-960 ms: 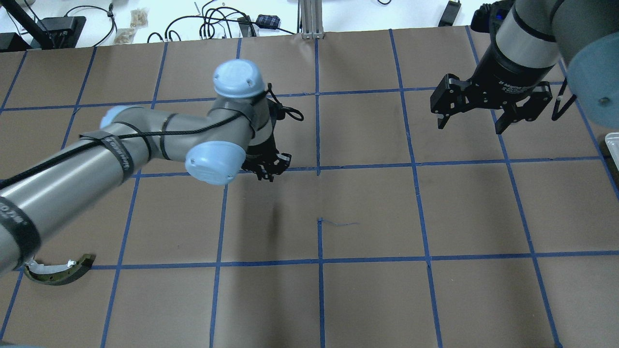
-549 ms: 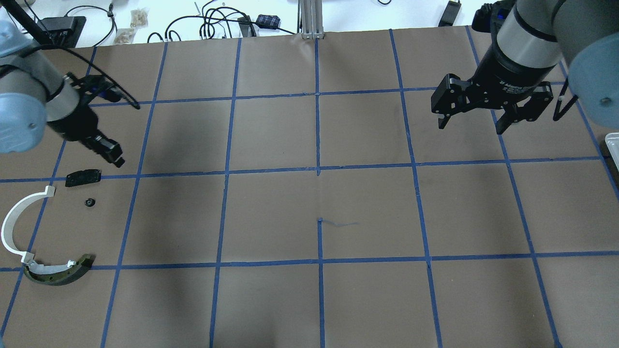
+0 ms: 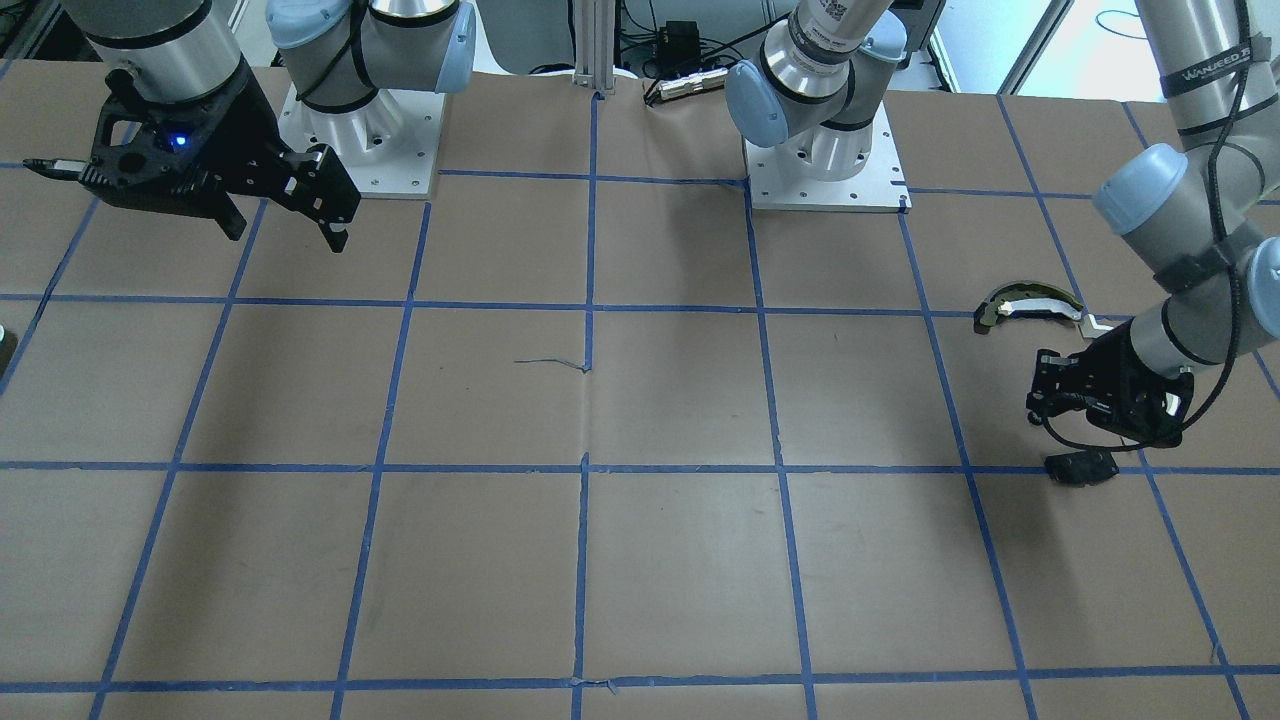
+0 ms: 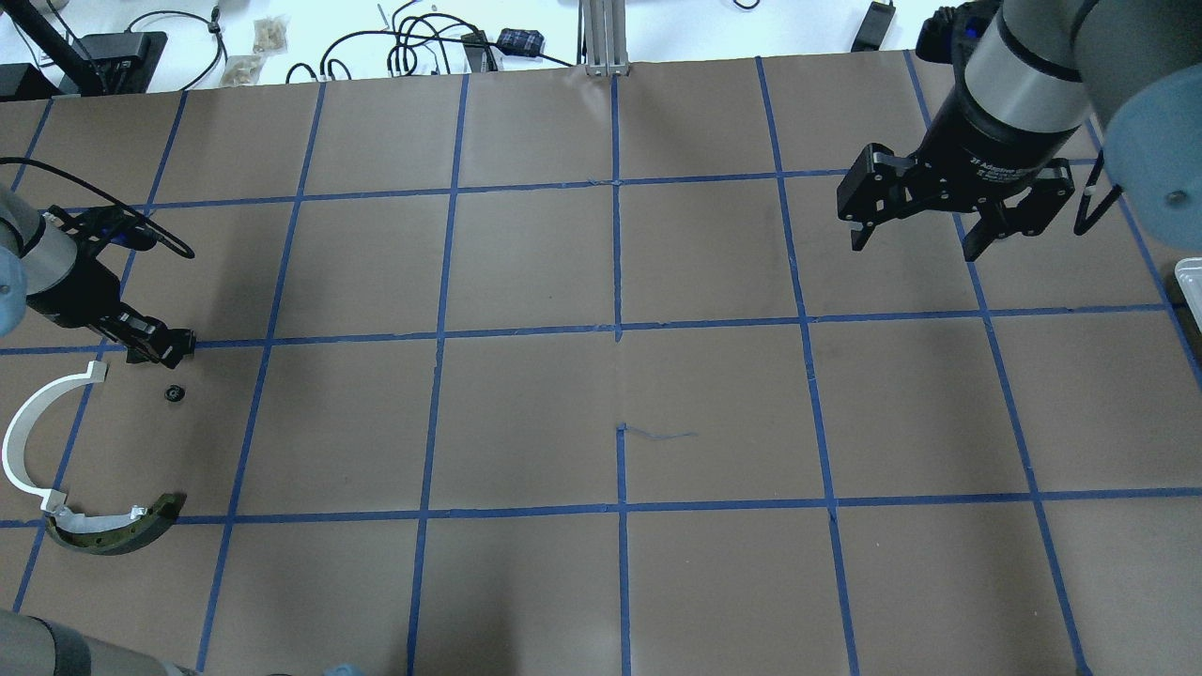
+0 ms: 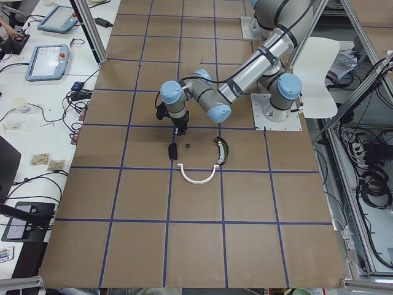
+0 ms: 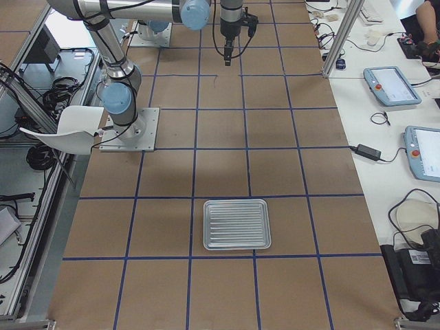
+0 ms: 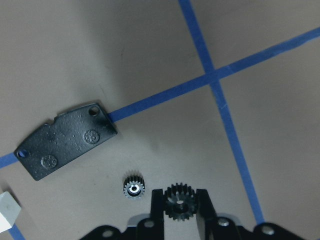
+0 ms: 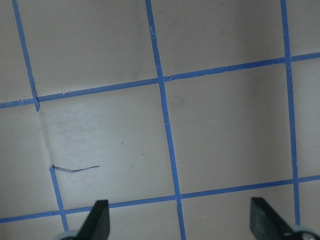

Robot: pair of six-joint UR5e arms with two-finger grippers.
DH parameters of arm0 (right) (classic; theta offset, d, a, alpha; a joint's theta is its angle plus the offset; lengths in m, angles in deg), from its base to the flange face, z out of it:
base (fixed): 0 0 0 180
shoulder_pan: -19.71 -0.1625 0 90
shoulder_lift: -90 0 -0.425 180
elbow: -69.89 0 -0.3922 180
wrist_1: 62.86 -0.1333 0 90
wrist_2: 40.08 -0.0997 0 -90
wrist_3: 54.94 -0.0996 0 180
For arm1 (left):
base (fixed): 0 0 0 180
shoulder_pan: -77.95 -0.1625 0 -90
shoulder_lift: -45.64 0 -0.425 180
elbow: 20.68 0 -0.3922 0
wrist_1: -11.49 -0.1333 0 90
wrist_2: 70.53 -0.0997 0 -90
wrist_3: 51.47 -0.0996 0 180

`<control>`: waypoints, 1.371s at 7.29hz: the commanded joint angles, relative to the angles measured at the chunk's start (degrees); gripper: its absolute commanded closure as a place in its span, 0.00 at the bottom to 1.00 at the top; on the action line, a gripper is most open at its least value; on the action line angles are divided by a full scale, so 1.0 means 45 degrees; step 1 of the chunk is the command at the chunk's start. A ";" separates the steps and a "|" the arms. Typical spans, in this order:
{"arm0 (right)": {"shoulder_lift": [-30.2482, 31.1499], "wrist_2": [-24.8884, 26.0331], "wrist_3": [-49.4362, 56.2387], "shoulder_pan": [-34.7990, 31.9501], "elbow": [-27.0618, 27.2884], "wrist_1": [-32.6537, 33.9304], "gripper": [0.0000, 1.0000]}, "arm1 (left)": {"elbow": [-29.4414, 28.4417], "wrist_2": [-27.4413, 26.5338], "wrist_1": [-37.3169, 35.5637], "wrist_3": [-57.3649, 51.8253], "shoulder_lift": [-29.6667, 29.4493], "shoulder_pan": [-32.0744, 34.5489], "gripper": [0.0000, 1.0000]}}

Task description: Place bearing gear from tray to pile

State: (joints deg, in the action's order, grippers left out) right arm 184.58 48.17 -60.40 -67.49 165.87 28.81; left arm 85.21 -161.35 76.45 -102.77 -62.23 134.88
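My left gripper (image 7: 179, 212) is shut on a small black bearing gear (image 7: 179, 201). It hangs low over the pile at the table's left end (image 4: 164, 349). The pile holds a flat black plate (image 7: 65, 140), a second small gear (image 7: 133, 187) lying loose, a thin white arc strip (image 4: 28, 432) and a dark curved piece with a cream band (image 4: 113, 530). In the overhead view the gripper covers the plate. My right gripper (image 4: 916, 239) is open and empty, high over the far right of the table.
A ribbed metal tray (image 6: 237, 225) lies at the table's right end and looks empty; its edge shows in the overhead view (image 4: 1191, 282). Brown paper with a blue tape grid covers the table. Cables lie beyond the far edge.
My left arm has swung from the table's middle to the far left and come down over the black plate. The right arm has not moved.
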 commanded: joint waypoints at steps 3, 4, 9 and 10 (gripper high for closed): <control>0.0016 0.0018 0.0001 0.0004 0.0019 -0.0019 0.00 | 0.0062 -0.1223 -0.1096 0.0523 -0.0715 0.0435 1.00; 0.0016 0.0038 0.0001 0.0004 0.0000 -0.0019 0.00 | 0.0139 -0.1224 -0.1038 0.0639 -0.0736 0.0434 1.00; 0.0016 0.0096 -0.0018 0.0004 0.0019 -0.0019 0.00 | 0.0569 -0.1224 -0.1116 0.0464 -0.0755 0.0083 0.62; 0.0016 0.0096 0.0001 0.0004 0.0019 -0.0019 0.00 | 0.0550 -0.1224 -0.1096 0.0561 -0.0717 0.0083 0.48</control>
State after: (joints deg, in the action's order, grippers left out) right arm 184.64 48.60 -60.46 -67.47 165.96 28.72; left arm 87.70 -166.84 71.45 -100.61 -65.55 135.36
